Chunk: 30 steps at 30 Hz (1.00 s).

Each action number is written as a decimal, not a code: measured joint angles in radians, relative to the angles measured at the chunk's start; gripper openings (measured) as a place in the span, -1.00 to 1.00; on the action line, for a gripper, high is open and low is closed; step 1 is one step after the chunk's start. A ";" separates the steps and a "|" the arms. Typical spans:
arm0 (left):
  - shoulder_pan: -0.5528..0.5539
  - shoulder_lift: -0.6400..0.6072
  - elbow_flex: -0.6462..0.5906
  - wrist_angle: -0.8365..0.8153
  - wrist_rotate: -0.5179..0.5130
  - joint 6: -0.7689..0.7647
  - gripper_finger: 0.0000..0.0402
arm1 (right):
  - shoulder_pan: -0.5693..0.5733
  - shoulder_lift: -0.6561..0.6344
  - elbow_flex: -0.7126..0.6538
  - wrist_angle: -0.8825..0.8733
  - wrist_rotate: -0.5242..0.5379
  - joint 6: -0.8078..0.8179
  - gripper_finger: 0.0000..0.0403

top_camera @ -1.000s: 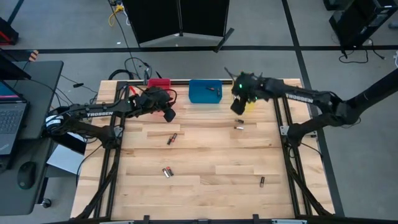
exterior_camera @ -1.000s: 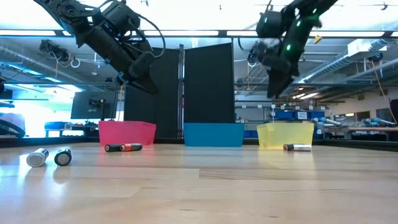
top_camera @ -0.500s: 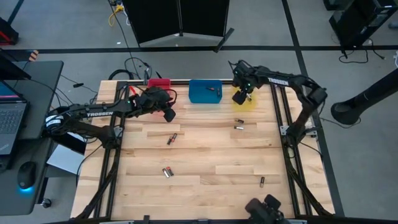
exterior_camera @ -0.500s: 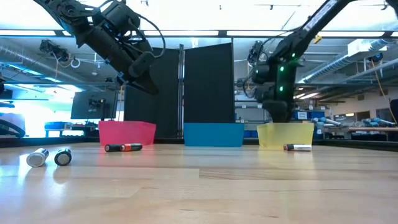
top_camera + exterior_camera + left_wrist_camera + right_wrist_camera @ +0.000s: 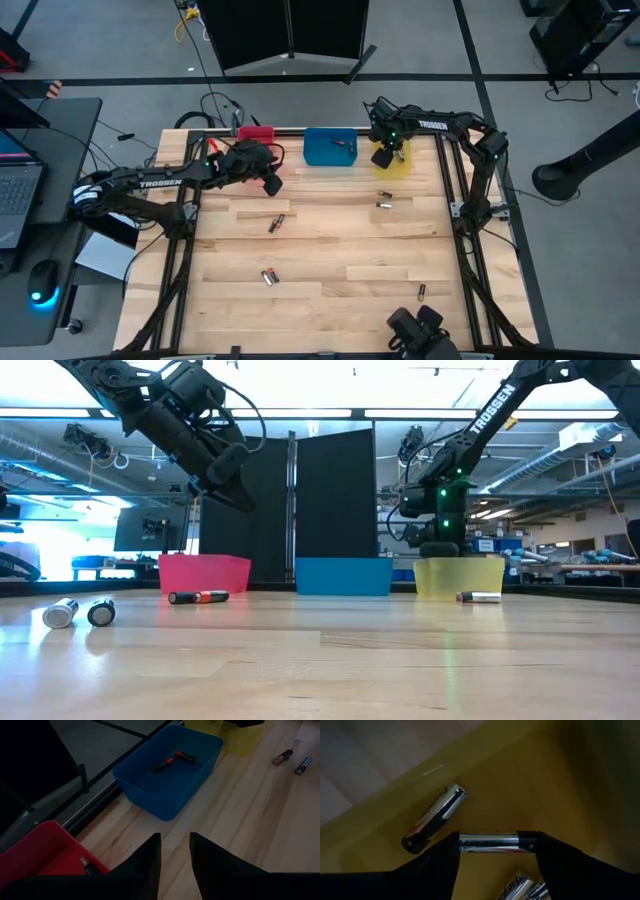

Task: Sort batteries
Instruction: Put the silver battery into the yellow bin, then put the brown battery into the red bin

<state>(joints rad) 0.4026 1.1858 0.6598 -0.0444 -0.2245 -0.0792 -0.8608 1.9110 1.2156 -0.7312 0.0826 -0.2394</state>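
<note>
My right gripper (image 5: 496, 851) hangs inside the yellow bin (image 5: 398, 163) at the table's far right, part open with a silvery battery (image 5: 495, 841) between its fingers. More batteries (image 5: 434, 818) lie on the bin floor below it. My left gripper (image 5: 175, 855) waits above the table near the red bin (image 5: 256, 133). Its fingers stand a little apart, with nothing between them. The blue bin (image 5: 170, 775) holds two batteries (image 5: 175, 760), and one battery (image 5: 87, 866) lies in the red bin. Loose batteries lie on the tabletop (image 5: 277, 222), (image 5: 268, 276), (image 5: 383, 201), (image 5: 421, 291). My right gripper pinches the battery between its two fingers by its two ends (image 5: 464, 841), so the battery spans the gap from finger to finger. The fingers point down from above. The battery lies level, clear of the yellow floor and of the batteries on it.
The three bins stand in a row along the far edge. A dark device (image 5: 420, 335) sits at the table's near edge. Bare wood lies between the loose batteries in the middle of the table (image 5: 340, 250).
My right gripper has moved toward the table's far edge and sunk down into the yellow bin, tipping until it points straight down.
</note>
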 joint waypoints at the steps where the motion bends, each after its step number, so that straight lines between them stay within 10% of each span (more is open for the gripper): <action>1: 0.000 0.000 0.000 0.000 0.000 0.000 -0.45 | 0.000 -0.001 0.000 0.001 0.000 0.000 0.25; 20: 0.000 0.000 0.000 0.018 0.000 0.002 -0.45 | 0.041 -0.228 0.005 -0.093 0.008 0.037 0.46; 30: 0.000 0.000 0.000 -0.001 0.013 0.024 -0.45 | 0.237 -0.419 -0.030 -0.135 -0.067 0.143 -0.80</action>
<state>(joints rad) 0.4026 1.1858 0.6598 -0.0459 -0.2115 -0.0551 -0.6236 1.4923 1.1853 -0.8661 0.0152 -0.0965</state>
